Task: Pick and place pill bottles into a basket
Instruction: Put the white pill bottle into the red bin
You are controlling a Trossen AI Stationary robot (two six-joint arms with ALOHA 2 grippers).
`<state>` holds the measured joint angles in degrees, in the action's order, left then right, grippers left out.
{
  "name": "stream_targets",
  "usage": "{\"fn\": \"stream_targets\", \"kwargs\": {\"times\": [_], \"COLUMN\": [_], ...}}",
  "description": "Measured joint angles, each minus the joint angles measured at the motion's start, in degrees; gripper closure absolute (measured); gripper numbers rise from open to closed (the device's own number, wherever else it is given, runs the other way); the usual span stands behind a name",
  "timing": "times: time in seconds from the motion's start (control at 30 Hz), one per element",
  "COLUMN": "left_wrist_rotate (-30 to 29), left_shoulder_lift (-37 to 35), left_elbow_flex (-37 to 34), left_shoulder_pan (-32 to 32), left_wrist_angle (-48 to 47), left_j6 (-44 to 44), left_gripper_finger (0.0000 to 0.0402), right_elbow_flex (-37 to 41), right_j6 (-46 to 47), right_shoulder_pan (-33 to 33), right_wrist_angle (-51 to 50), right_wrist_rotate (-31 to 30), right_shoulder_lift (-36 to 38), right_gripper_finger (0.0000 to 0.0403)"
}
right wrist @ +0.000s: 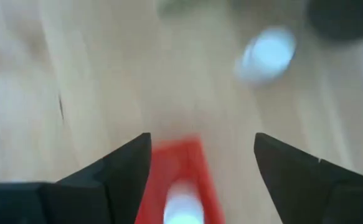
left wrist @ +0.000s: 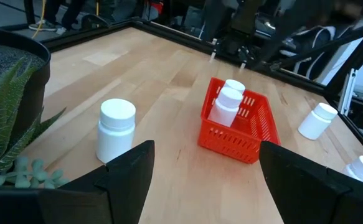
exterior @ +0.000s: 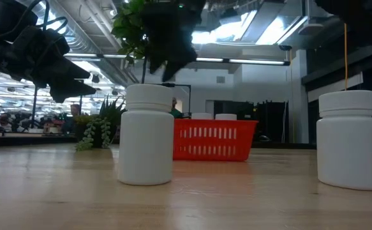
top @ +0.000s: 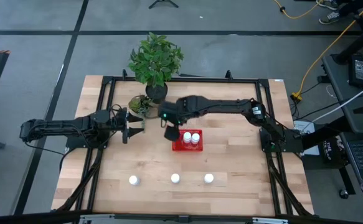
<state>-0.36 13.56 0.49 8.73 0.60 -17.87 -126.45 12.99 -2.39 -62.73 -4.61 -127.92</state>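
Observation:
The red basket (top: pixel 182 148) stands at the table's middle with two white pill bottles (top: pixel 191 138) upright in it; it also shows in the left wrist view (left wrist: pixel 240 134). Three bottles stand in a row near the front edge (top: pixel 133 180) (top: pixel 175 178) (top: pixel 208 178). Another bottle (left wrist: pixel 116 130) stands on the table beside the plant pot, just ahead of my left gripper. My left gripper (top: pixel 133 124) (left wrist: pixel 203 162) is open and empty, left of the basket. My right gripper (top: pixel 170 132) (right wrist: pixel 200 155) is open and empty above the basket's far left corner.
A black pot with a leafy plant (top: pixel 155 62) stands at the table's far edge. A smaller pot with trailing greenery (top: pixel 141 104) stands beside it, close to my left gripper. Black frame rails run along the table's edges (top: pixel 100 112).

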Motion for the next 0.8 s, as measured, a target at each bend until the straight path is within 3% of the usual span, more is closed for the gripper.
{"fn": "stream_targets", "kwargs": {"times": [0.13, 0.33, 0.6, 0.8], "left_wrist_rotate": [0.0, 0.0, 0.0, 0.01], "left_shoulder_lift": [0.0, 0.0, 0.0, 0.04], "left_elbow_flex": [0.0, 0.0, 0.0, 0.0], "left_shoulder_pan": [-0.02, 0.0, 0.0, 0.0], "left_wrist_angle": [0.0, 0.0, 0.0, 0.0], "left_j6": [0.09, -0.32, -0.37, -0.41], "left_gripper_finger": [0.0121, 0.0121, 0.0121, 0.0121], "right_elbow_flex": [-1.4, -1.42, -1.4, -1.38], "right_j6": [0.33, -0.18, -3.23, -3.98], "right_shoulder_pan": [-3.03, -6.75, -7.11, -7.15], "right_wrist_angle": [5.53, 6.16, 6.67, 7.21], "right_wrist_rotate": [3.84, 4.2, 4.86, 8.83], "right_shoulder_lift": [0.0, -0.06, -2.23, -6.12], "right_gripper_finger": [0.0118, 0.0118, 0.0118, 0.0118]}}
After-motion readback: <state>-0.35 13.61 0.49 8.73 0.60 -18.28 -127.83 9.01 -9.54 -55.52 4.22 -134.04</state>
